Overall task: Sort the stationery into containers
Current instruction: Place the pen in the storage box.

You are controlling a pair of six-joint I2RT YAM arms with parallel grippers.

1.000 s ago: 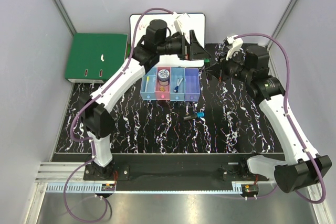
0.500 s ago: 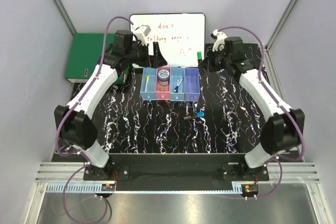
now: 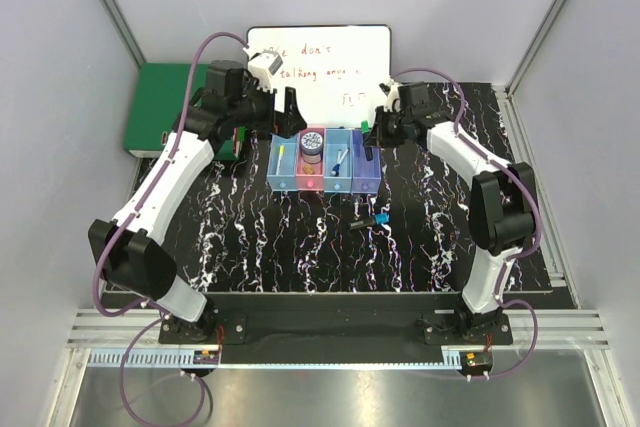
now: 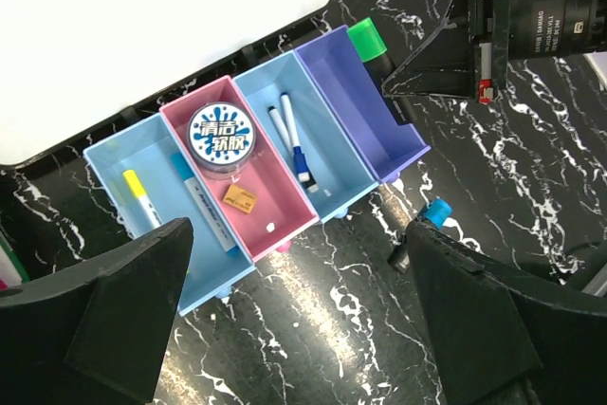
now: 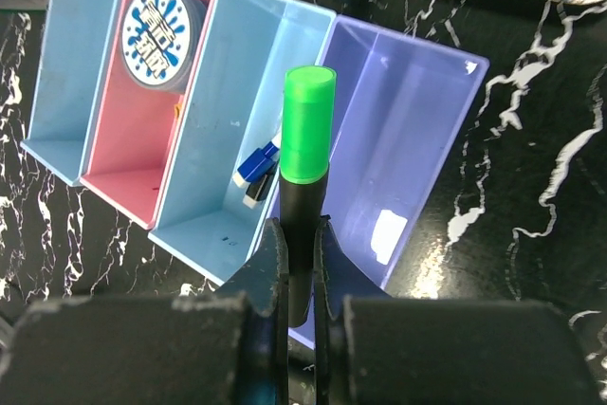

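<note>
Not much to read from my seat, honestly. The whiteboard (image 3: 340,67) has red handwriting, and the only word I can make out from the top camera is "don't" on the first line. The lines under it are too small and scrawly for me. The round tub (image 4: 221,133) sitting in the pink bin (image 4: 285,198) has a white lid with blue Chinese characters, 清洁软胶, on a splash graphic. The camera lens (image 4: 555,21) on the right wrist has tiny white print along its barrel, but I can't read it.
</note>
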